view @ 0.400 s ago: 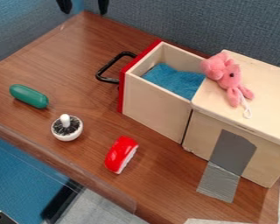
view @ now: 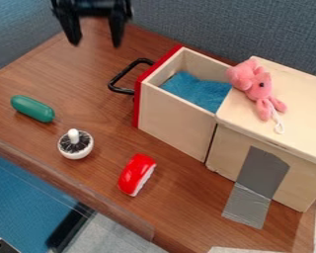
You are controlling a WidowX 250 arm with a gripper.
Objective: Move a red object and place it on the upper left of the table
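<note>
Red object (view: 137, 175), one; green piece (view: 32, 108), one; pink plush (view: 257, 88), one; gripper (view: 97, 37), one, spread apart, holding nothing.

Fixed camera, up above wooden table (view: 88, 89), looking down at a slant, facing blue-grey partition (view: 220, 27) behind, fairly near, wooden box (view: 296, 180) cut by right border, table's front edge (view: 55, 175) crossing lower left.

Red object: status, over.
Gripper open, empty, near view's top. Red object on table, ungrasped. Drawer handle may crowd a straight approach.
</note>
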